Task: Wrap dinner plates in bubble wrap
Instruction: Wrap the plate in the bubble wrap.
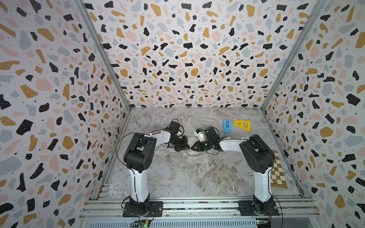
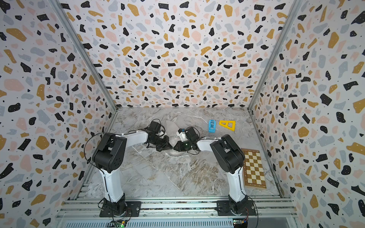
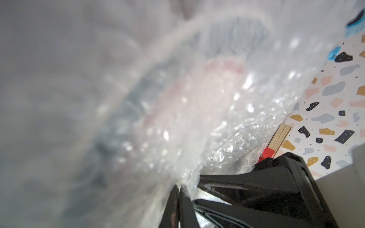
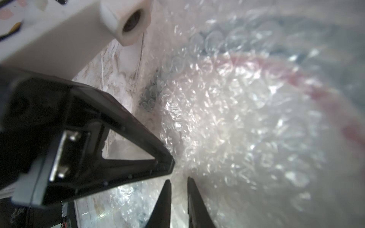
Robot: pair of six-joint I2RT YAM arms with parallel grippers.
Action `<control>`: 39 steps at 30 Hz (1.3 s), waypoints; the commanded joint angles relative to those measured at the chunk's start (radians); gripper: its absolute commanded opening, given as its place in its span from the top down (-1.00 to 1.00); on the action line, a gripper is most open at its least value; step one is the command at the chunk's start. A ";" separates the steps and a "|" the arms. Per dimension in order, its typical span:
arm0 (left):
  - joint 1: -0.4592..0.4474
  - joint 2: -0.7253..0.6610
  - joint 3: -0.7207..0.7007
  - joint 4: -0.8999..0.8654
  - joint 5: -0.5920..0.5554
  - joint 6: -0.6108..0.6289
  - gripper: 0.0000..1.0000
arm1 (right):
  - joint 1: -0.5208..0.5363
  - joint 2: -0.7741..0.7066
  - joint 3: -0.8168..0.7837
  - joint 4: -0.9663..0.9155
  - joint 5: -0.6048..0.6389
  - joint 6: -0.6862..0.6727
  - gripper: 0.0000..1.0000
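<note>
Left gripper (image 3: 180, 190): jaws closed, pinching an edge of the bubble wrap (image 3: 207, 122) at the fingertips.
Right gripper (image 4: 178, 178): jaws a narrow slit apart with clear film in the gap. I cannot tell whether they clamp it.
Meeting point: in both top views the 2 grippers stand tip to tip near the middle of the marble table (image 1: 197, 177).
Bubble wrap: shiny, dimpled and crumpled, bunched over the plate just beside both grippers. Only a small patch shows between the arms in the top views.
Dinner plate (image 4: 246, 122): under the wrap, seen through it in both wrist views as a pale disc with a dark rim band and a thin red ring. The arms hide it in the top views, and I cannot tell whether it is tilted.
Blue tape dispenser (image 1: 227, 125): on the table beyond the right arm, apart from the wrap.
Yellow triangle (image 1: 242, 125): just beside the dispenser, on the side nearer the right wall.
Checkered board (image 2: 253, 167): flat along the table's right edge, beside the right arm.
</note>
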 commanded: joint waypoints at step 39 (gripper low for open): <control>0.128 0.352 0.503 0.298 0.006 -0.234 0.19 | -0.065 0.002 -0.105 -0.044 -0.019 -0.042 0.66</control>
